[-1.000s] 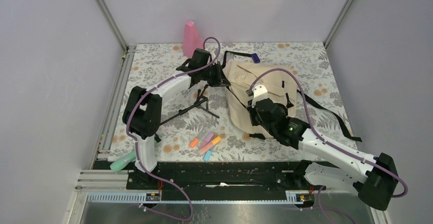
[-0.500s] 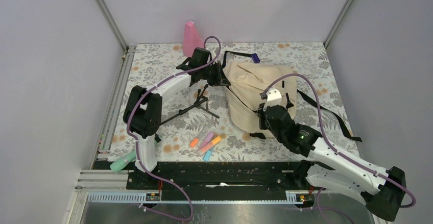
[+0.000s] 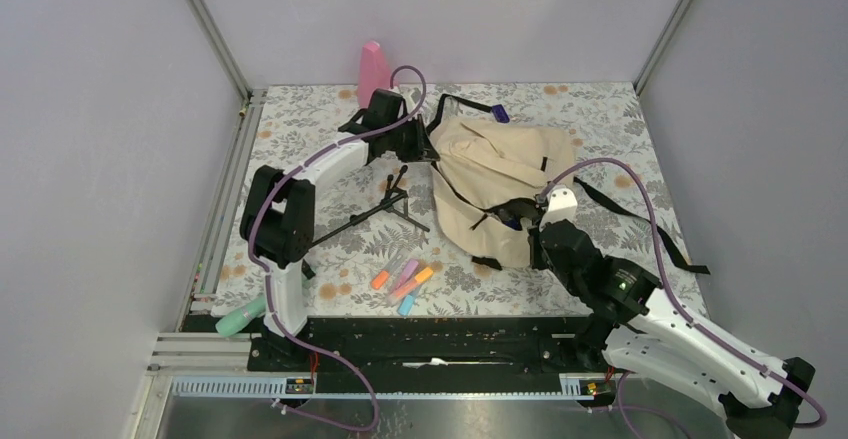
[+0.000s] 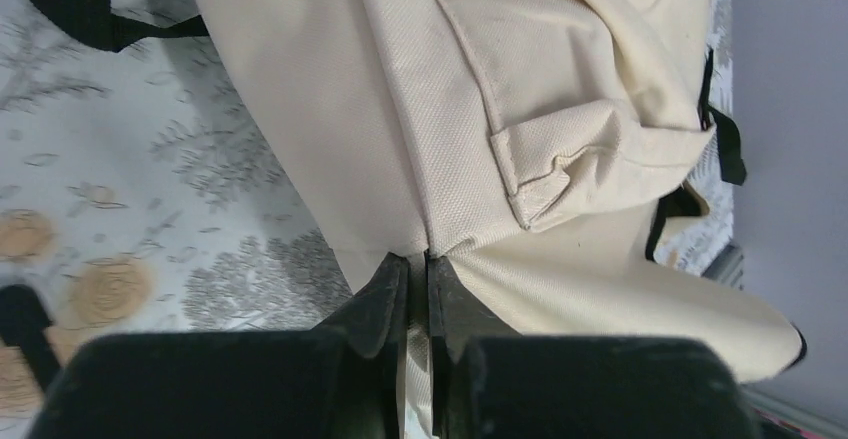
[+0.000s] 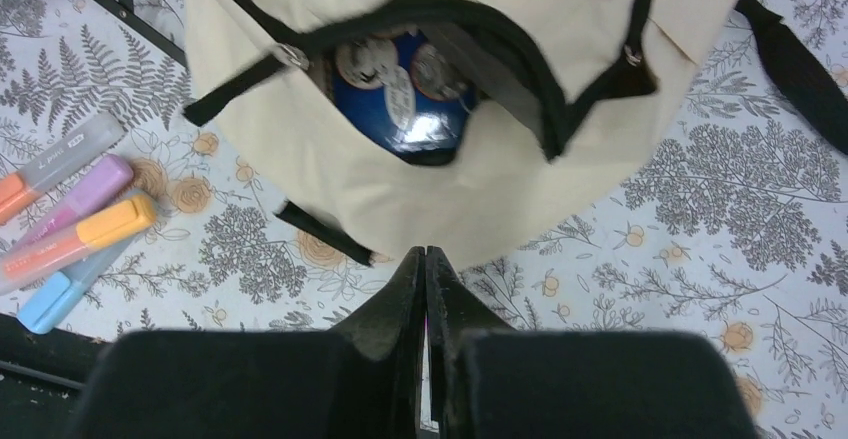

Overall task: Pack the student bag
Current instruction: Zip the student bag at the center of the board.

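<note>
- Pinching cream cloth of the student bag, my left gripper grasps it.
- My right gripper is clenched, tips at the bag's edge.
- The bag lies toward the table's far edge.

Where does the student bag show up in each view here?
Top external: student bag at centre, between the arms.
Left wrist: student bag fills upper middle and right; left tool pinches its fabric.
Right wrist: student bag at top centre, zip opening facing the camera.
Shared landmark: the floral tablecloth.
</note>
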